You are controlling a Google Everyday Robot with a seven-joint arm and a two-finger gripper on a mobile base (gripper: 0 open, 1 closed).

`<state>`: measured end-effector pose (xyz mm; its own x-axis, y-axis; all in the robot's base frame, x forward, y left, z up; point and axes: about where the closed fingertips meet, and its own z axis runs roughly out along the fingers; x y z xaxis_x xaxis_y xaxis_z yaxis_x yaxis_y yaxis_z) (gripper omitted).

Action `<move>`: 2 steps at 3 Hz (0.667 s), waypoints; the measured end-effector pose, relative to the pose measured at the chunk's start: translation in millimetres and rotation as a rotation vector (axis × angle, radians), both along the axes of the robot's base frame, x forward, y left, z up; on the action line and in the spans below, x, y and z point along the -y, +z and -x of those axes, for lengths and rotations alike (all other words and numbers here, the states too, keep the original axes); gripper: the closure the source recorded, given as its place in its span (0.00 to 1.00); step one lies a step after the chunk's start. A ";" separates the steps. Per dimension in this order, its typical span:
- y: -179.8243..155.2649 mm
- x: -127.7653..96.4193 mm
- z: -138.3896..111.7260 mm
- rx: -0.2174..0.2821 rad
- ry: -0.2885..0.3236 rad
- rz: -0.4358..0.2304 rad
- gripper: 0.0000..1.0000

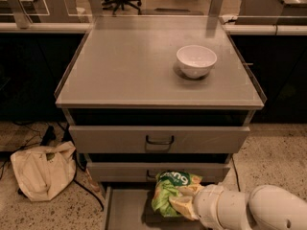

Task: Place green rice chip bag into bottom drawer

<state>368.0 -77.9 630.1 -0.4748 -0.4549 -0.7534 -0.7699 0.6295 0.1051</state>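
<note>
The green rice chip bag (171, 191) is bright green with a dark top band and white lettering. It hangs just above the floor of the open bottom drawer (125, 210), in front of the middle drawer's face. My gripper (184, 206) comes in from the lower right on a white arm and is shut on the bag's lower right part. The pale fingers show in front of the bag. The drawer's grey floor and left side wall show at the bottom of the view.
A white bowl (196, 60) stands on the grey cabinet top (134, 66). The two upper drawers (159, 140) are shut. A beige cloth sack (42, 169) and dark cables lie on the floor to the left. Office chairs stand far behind.
</note>
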 end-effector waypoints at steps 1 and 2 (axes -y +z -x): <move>-32.9 10.8 -1.7 -0.041 -0.056 -0.032 1.00; -60.8 19.9 -2.2 -0.074 -0.103 -0.055 1.00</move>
<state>370.2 -97.8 569.3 -0.5722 -0.3602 -0.7368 -0.6904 0.6964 0.1957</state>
